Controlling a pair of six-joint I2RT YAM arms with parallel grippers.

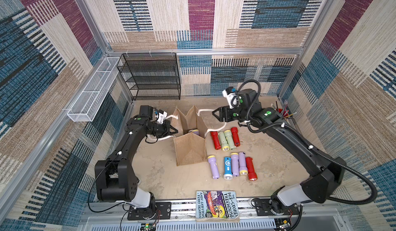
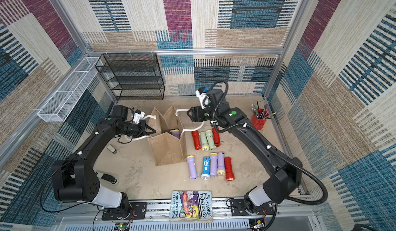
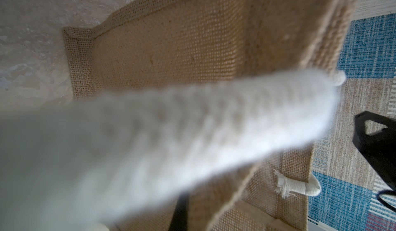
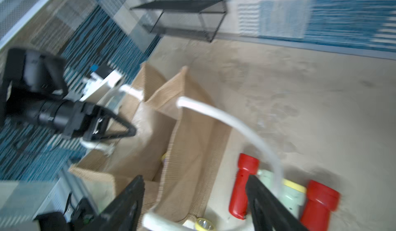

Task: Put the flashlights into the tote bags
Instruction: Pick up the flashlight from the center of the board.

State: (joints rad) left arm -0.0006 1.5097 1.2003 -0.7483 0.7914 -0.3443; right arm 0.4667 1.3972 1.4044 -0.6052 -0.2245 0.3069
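Nine flashlights (image 1: 222,141) lie on the bench (image 1: 160,176) beside the bag (image 1: 189,150); one is inside. Your left end effector (image 1: 174,131), closed, sits inside a handle (image 1: 160,138) loop. Your right end effector (image 1: 215,115), open and empty, should next descend onto a flashlight.

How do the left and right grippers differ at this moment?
The left gripper is shut; the right gripper is open and empty. The left gripper sits on the left of the tote bag, a rope handle draped against it; the right gripper hovers by the other handle. Both point toward the bag.
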